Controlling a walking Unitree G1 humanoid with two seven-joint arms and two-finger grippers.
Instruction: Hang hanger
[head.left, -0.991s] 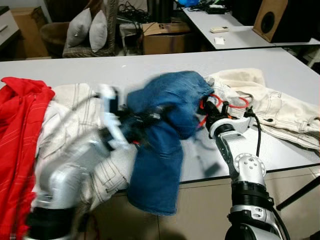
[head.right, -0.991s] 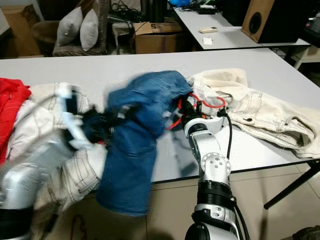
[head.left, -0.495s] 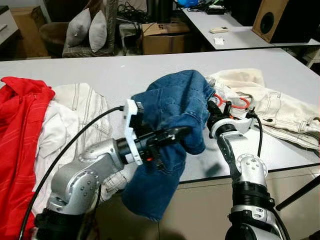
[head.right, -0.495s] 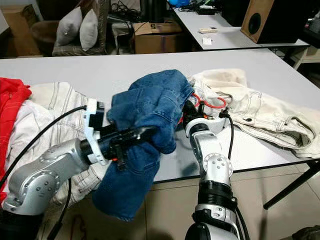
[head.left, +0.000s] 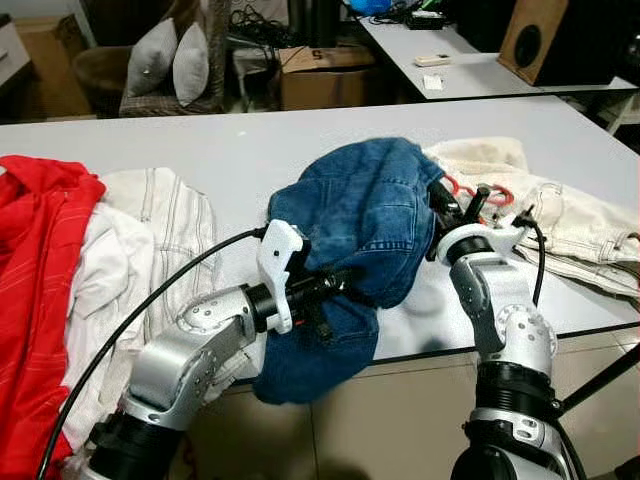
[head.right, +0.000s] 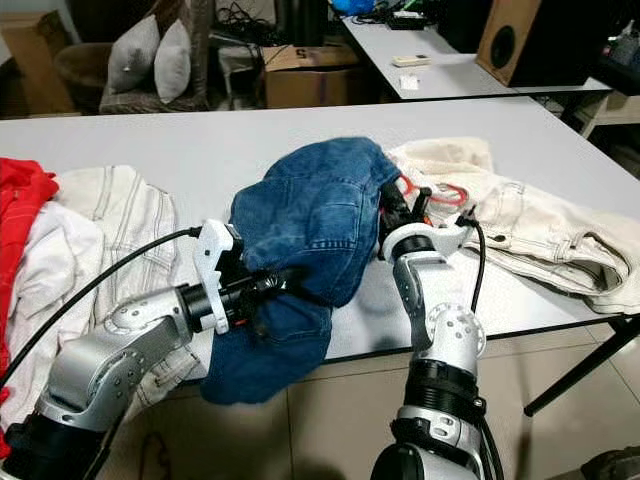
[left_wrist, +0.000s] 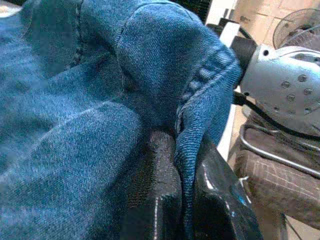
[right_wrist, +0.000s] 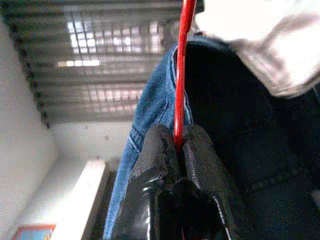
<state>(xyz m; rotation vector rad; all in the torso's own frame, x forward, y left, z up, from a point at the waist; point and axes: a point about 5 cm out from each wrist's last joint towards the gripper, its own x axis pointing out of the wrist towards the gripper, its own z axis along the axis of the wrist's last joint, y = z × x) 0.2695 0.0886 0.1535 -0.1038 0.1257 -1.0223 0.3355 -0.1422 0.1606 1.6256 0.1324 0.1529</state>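
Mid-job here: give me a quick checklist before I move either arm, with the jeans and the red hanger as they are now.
1. Right gripper shut on red hanger: ok.
2. Left gripper pinching a fold of the blue jeans: ok.
3. Jeans seated on the hanger: cannot tell, denim hides it.
4. Jeans fully on the table: not ok, one end hangs over the front edge.
5. Hanger free of the cream trousers: cannot tell.
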